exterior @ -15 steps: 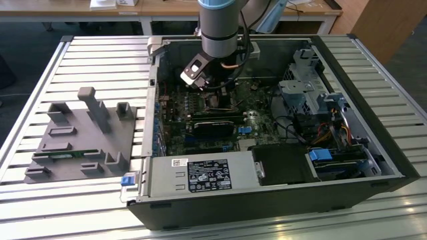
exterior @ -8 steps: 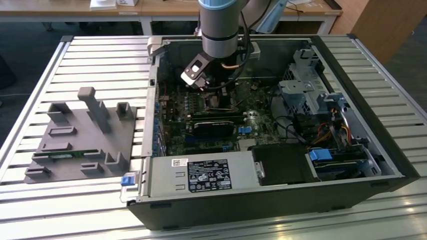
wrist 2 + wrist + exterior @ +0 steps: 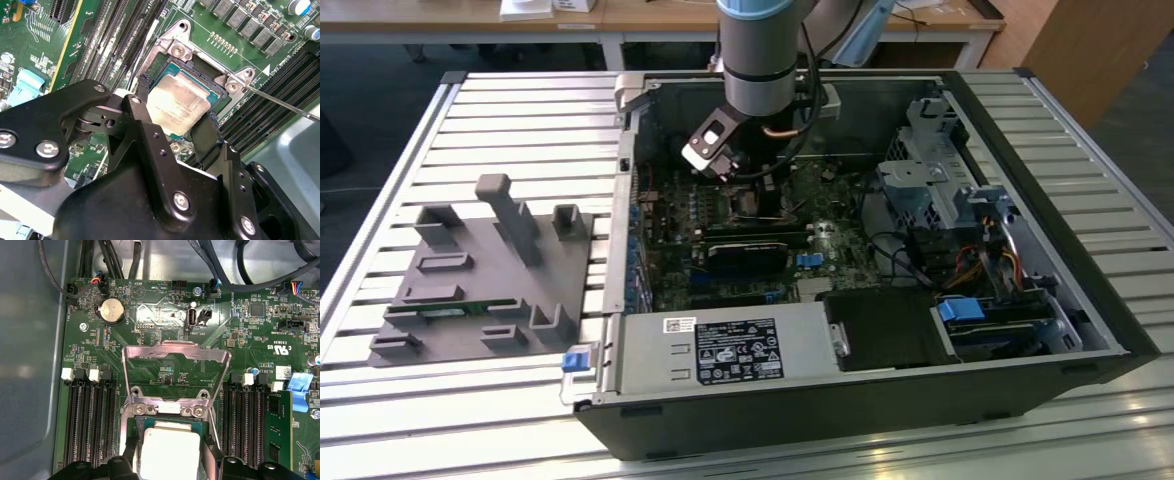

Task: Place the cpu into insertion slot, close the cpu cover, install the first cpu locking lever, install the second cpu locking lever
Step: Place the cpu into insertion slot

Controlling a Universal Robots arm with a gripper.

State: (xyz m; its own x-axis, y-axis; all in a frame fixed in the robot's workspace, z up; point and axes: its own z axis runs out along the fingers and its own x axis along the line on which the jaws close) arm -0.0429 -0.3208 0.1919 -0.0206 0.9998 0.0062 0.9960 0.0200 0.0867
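Item: cpu (image 3: 170, 452), lying in the insertion slot (image 3: 161, 64) mid-motherboard (image 3: 250, 340), between two banks of memory slots (image 3: 90, 425). Cpu cover (image 3: 175, 346) stands raised open just beside the slot. My gripper (image 3: 174, 109) sits directly over the chip; I cannot tell whether it clamps it.

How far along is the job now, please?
Placing the cpu looks finished. In hand: the gripper is around the cpu in the slot, though I cannot tell whether it clamps it. Left: the cover stands open and a lever lies loose, so closing it and both levers remain.
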